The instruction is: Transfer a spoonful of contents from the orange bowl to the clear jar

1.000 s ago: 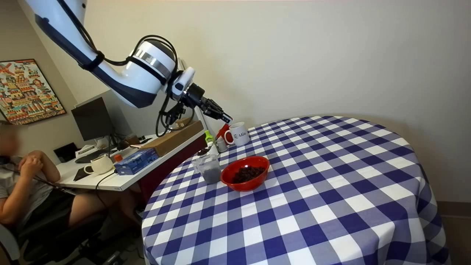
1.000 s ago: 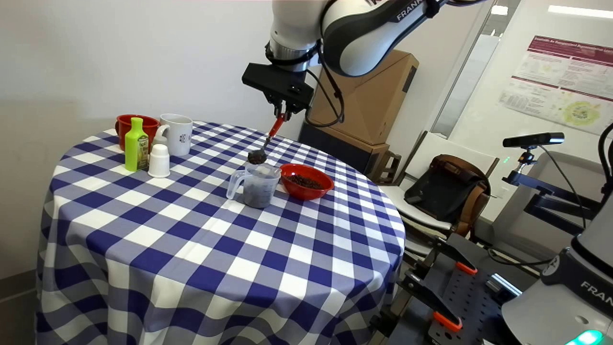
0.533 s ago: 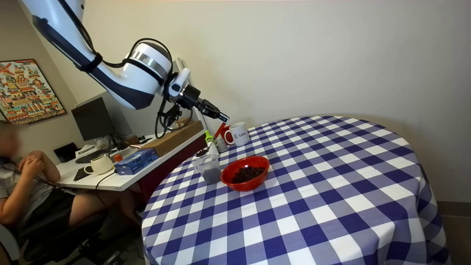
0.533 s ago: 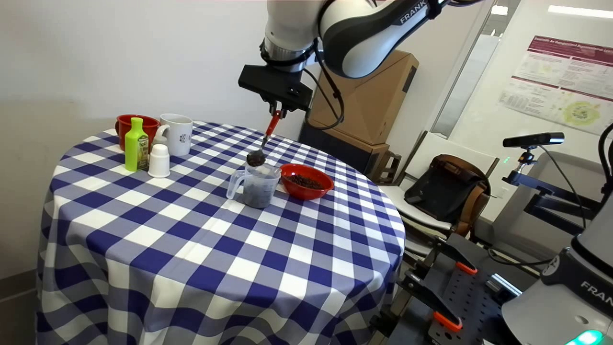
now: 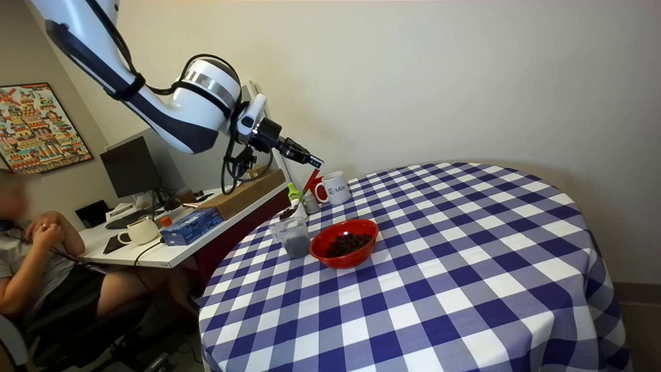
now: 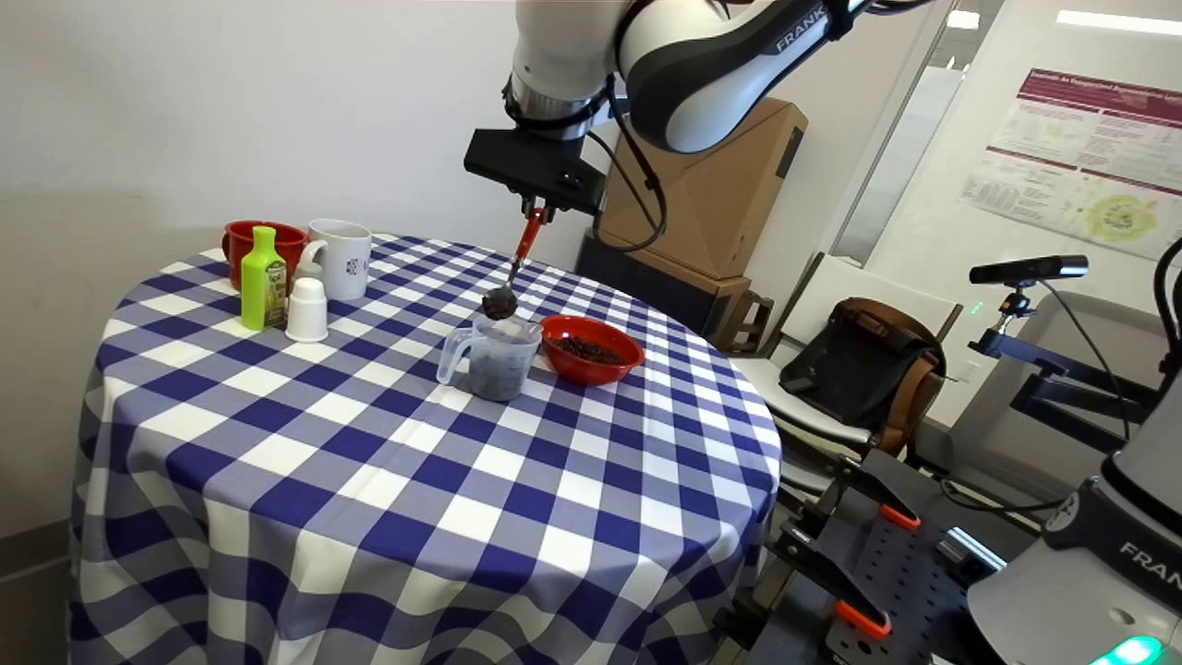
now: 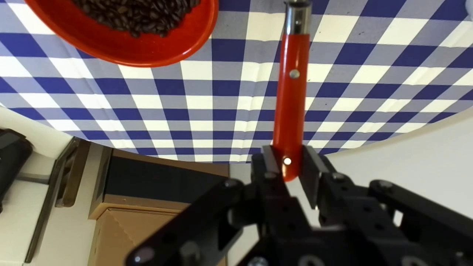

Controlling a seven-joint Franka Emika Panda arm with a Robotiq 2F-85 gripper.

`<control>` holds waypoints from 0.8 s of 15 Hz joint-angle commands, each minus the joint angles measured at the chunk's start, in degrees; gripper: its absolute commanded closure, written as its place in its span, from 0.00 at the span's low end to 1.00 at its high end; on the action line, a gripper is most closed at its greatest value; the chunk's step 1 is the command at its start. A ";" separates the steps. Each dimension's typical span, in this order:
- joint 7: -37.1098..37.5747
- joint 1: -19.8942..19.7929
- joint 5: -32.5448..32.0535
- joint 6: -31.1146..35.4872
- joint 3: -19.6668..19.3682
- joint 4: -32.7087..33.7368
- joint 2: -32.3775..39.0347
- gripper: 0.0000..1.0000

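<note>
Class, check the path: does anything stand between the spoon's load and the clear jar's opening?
Nothing visible does: in both exterior views the loaded spoon appears above the clear jar; the red bowl stands beside, not between.

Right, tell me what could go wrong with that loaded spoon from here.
Spillage: the dark load appears above the clear jar, not down inside it, so tipping could scatter some onto the tablecloth.
Twisting: the gripper pinches only the handle end of the spoon, so the spoon might rotate when tilted.
</note>
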 commanded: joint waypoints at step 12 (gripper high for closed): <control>5.41 -0.94 -11.66 -2.28 3.32 -1.79 -2.77 0.95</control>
